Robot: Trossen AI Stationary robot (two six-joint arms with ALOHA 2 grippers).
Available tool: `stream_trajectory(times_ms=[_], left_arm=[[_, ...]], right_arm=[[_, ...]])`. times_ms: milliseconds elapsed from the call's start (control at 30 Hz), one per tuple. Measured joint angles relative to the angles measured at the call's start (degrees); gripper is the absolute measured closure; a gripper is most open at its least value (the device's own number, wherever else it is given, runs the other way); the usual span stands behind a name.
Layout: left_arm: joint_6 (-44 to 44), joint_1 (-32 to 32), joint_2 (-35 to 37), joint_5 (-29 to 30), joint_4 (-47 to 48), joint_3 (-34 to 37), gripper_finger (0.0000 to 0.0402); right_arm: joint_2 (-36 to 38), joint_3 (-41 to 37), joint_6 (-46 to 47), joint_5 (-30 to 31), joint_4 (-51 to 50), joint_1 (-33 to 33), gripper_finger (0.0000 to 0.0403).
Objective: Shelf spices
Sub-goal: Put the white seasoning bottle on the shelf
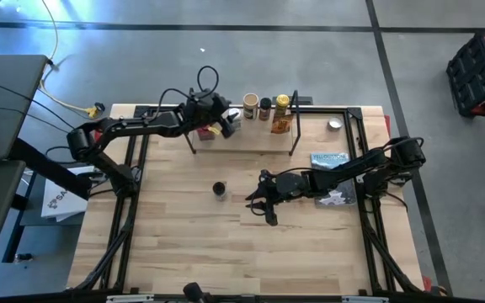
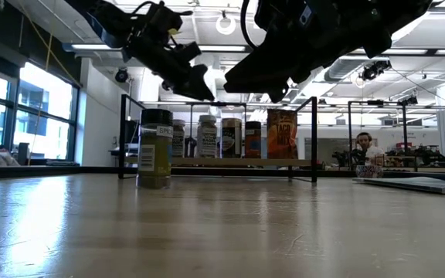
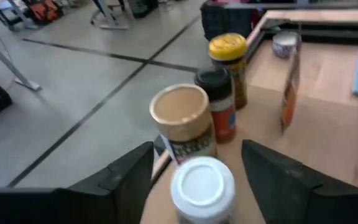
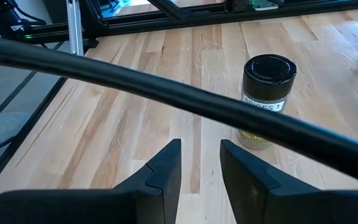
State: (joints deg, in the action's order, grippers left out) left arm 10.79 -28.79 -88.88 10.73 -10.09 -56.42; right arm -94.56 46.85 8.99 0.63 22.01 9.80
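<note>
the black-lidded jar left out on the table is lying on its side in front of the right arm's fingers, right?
Not quite. The black-lidded jar is standing upright on the table, lid on top, not lying on its side. The right wrist view shows this, and the low view confirms it. The rest holds: it stands alone out on the table, ahead of the right gripper, whose fingers are empty.
</note>
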Motion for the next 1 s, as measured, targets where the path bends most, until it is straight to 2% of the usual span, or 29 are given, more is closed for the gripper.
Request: stream_trajectory(times_ms=[100,300,400,700,1000], left_arm=[[-0.05,0.04,-0.16,-0.23,1.94,0.0,0.0211],[-1.6,-1.15,-0.24,-0.01,2.82,0.0,0.0344],[-1.6,-1.98,-0.24,-1.85,2.86,0.0,0.0389],[-1.76,-3.89,-0.47,-11.44,2.7,0.0,0.0394],[-1.75,-4.64,-0.83,-11.86,3.28,0.0,0.0401]], right_arm=[[0.0,0.0,0.0,0.01,0.01,0.0,0.0298],[0.0,0.0,-0.02,1.28,0.01,0.0,0.0298],[0.0,0.0,-0.02,2.65,0.01,0.0,0.0298],[0.0,0.0,-0.02,2.83,0.03,0.0,0.0298],[0.0,0.0,-0.02,2.84,0.05,0.0,0.0298]])
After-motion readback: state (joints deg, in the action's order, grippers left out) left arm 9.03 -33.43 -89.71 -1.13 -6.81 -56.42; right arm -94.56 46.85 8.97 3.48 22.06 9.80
